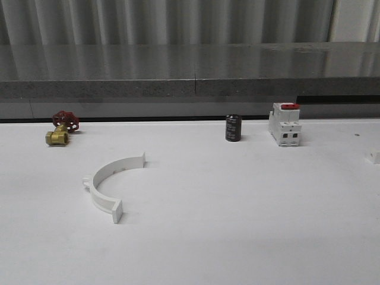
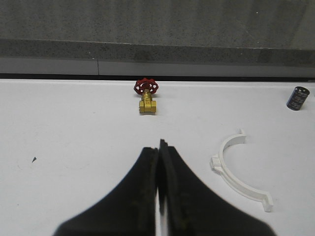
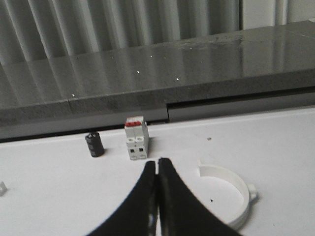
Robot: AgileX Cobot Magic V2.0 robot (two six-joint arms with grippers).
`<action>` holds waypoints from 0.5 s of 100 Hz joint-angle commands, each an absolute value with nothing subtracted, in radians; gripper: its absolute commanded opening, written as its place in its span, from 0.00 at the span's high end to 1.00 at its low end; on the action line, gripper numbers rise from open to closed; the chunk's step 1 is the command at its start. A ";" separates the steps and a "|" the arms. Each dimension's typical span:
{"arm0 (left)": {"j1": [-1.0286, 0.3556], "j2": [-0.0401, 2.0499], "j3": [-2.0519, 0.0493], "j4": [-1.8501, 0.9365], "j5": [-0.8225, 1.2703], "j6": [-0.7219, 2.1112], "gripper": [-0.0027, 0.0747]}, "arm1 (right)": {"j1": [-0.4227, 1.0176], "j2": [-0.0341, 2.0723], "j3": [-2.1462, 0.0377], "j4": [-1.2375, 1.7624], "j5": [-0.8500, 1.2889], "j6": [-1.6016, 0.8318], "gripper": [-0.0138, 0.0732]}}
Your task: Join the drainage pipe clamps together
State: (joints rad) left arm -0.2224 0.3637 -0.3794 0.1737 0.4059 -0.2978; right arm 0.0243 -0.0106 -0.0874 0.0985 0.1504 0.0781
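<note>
Two white half-ring pipe clamps lie apart on the white table [image 1: 249, 237]: one clamp [image 1: 111, 183] left of centre near the brass valve [image 1: 61, 128], the other clamp [image 3: 231, 191] by the right gripper [image 3: 157, 164], whose fingers, like the left gripper [image 2: 159, 147]'s, are pressed together, empty.

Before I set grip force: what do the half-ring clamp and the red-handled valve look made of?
The white semicircular half-ring clamp looks like matte moulded plastic: uniform white, thin flat band, flanged tabs. The small valve with the red handwheel looks like brass: shiny yellow-gold body. The wheel's material is unclear, possibly painted metal.
</note>
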 commanded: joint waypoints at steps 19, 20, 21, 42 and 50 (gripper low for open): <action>-0.218 0.367 -0.407 0.186 0.338 -0.298 0.99 | 0.025 0.304 -0.513 0.099 0.451 0.074 0.92; -0.218 0.367 -0.407 0.186 0.338 -0.298 0.99 | 0.025 0.316 -0.535 0.099 0.460 0.073 0.92; -0.218 0.367 -0.407 0.186 0.338 -0.298 0.99 | 0.025 0.327 -0.546 0.099 0.477 0.073 0.92; -0.218 0.367 -0.407 0.186 0.338 -0.298 0.99 | 0.025 0.621 -0.771 0.100 0.668 0.071 0.92; -0.218 0.367 -0.407 0.186 0.338 -0.298 0.99 | 0.025 0.694 -0.787 0.100 0.675 0.071 0.92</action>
State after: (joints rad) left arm -0.2224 0.3637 -0.3776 0.1801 0.4059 -0.2978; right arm 0.0243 0.6260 -0.7372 0.1072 0.7018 0.0831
